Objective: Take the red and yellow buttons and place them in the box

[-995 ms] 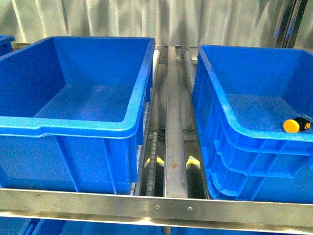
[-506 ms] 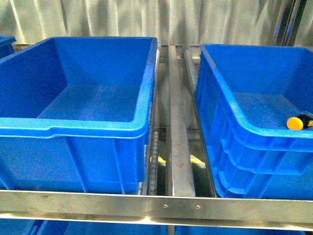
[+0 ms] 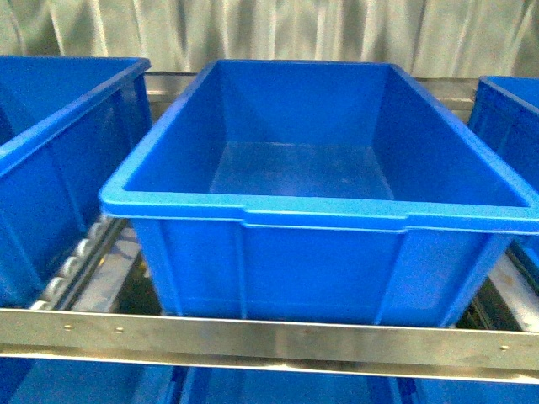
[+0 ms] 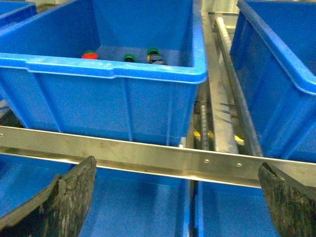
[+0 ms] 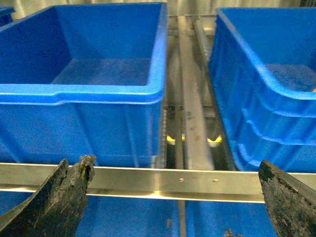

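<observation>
A warehouse or factory picking station: blue plastic crates (image 3: pixel 337 244) sit on a steel roller rack (image 3: pixel 269 341), against a corrugated metal wall (image 3: pixel 278 29).

A steel roller rack (image 3: pixel 269 341), its front rail at 6 o'clock, carries a middle blue crate (image 3: pixel 253 210), a second crate (image 3: pixel 50 168) at 9 o'clock and a third crate (image 3: pixel 505 109) at 3 o'clock.

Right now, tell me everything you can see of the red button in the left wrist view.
The red button is tiny and shows only its round glossy red cap; its body is hidden behind the near rim of the blue crate it lies in. It sits apart from the nearest green-capped button. Nothing grips it.
</observation>
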Robot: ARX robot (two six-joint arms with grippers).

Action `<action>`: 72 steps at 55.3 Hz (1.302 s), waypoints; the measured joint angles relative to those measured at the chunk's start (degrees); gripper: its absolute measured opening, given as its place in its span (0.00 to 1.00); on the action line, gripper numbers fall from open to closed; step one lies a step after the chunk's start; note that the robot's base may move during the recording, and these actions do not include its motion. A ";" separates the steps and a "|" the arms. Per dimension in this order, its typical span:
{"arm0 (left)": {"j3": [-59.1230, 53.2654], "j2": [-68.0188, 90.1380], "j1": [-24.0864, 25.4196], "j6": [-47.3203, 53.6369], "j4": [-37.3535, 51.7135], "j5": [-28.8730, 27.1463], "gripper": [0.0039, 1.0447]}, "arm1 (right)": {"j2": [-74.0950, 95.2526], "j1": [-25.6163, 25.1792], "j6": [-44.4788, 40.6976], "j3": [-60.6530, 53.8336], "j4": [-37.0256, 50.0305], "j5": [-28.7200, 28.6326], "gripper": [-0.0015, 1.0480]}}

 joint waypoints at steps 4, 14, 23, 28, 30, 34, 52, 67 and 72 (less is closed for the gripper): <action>0.00 0.00 0.00 0.00 0.02 0.00 0.93 | 0.00 0.00 0.00 0.00 0.02 0.09 0.94; 0.00 0.00 0.00 0.02 0.02 0.02 0.93 | 0.00 0.00 0.00 0.00 0.00 0.07 0.94; 0.00 0.00 -0.02 -0.04 -0.02 -0.44 0.93 | -0.02 -0.09 -0.09 0.00 -0.02 -0.72 0.94; 0.00 0.00 0.00 -0.02 0.00 -0.44 0.93 | -0.04 -0.09 -0.09 -0.04 -0.02 -0.57 0.94; -0.02 0.00 0.00 -0.02 -0.02 -0.33 0.93 | -0.02 -0.09 -0.09 -0.04 -0.02 -0.42 0.94; -0.02 0.00 0.00 -0.02 -0.02 -0.17 0.93 | -0.02 -0.09 -0.09 -0.04 -0.02 -0.11 0.94; -0.02 0.00 0.00 -0.02 -0.02 -0.02 0.93 | -0.02 -0.09 -0.07 -0.04 -0.02 -0.07 0.94; 7.67 19.52 -6.08 -2.29 7.87 -16.68 0.93 | -0.02 -0.09 -0.09 -0.04 -0.02 -0.07 0.94; 17.29 33.00 -6.45 -1.49 17.22 -19.19 0.93 | -0.02 -0.09 -0.07 -0.04 -0.02 -0.04 0.94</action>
